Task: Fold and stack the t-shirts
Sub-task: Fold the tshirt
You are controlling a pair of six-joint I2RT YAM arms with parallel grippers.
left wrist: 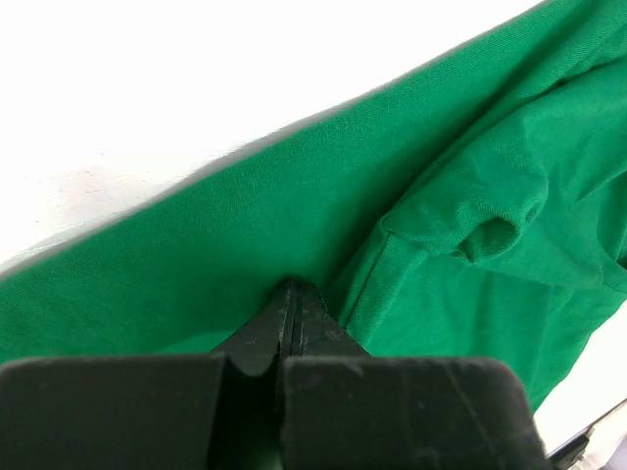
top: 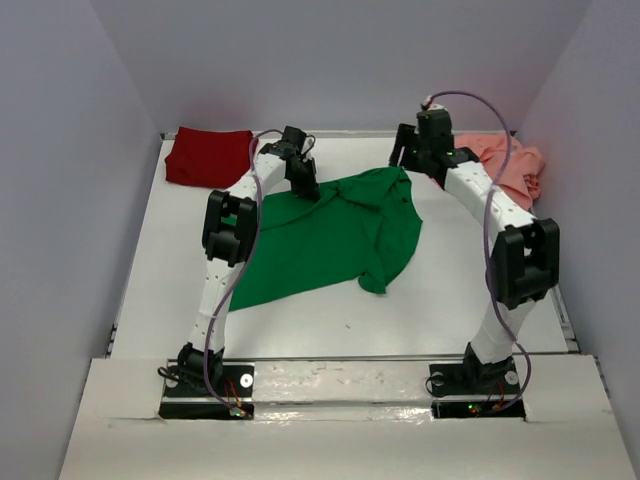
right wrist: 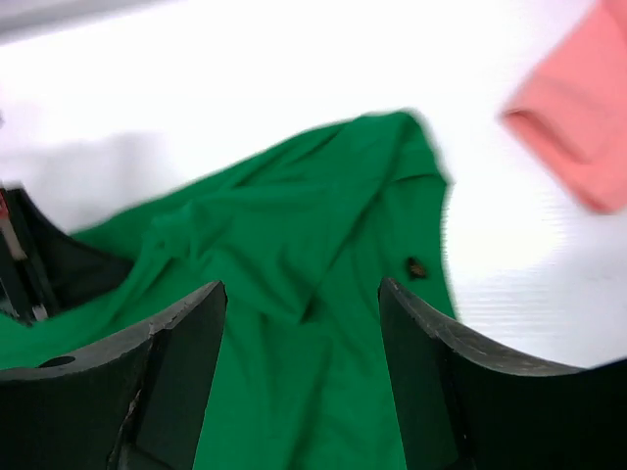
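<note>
Left claw [left wrist: 292,296]: jaws pressed tight together, pinching the far edge of the green t-shirt [left wrist: 460,147]. In the left wrist view I see cloth bunching right at the tips, with a sleeve fold just to the right of them and bare white table [left wrist: 147,88] beyond.

Right claw [right wrist: 299,294]: jaws wide apart, nothing between them. I see it hovering over the green t-shirt [right wrist: 294,215], with the shirt's far corner ahead of the fingers. The salmon pink t-shirt [right wrist: 578,98] sits off to the claw's right, apart from the green one. The fingertips are clear of the cloth.

From the top view, the green t-shirt [top: 320,245] is spread rumpled mid-table, its far edge running from the left claw [top: 305,187] across to under the right claw [top: 403,152]. The dark red t-shirt [top: 208,156] is bunched in the far corner, to the left of the left claw and apart from it. The salmon pink t-shirt [top: 512,165] is heaped just right of the right arm.
</note>
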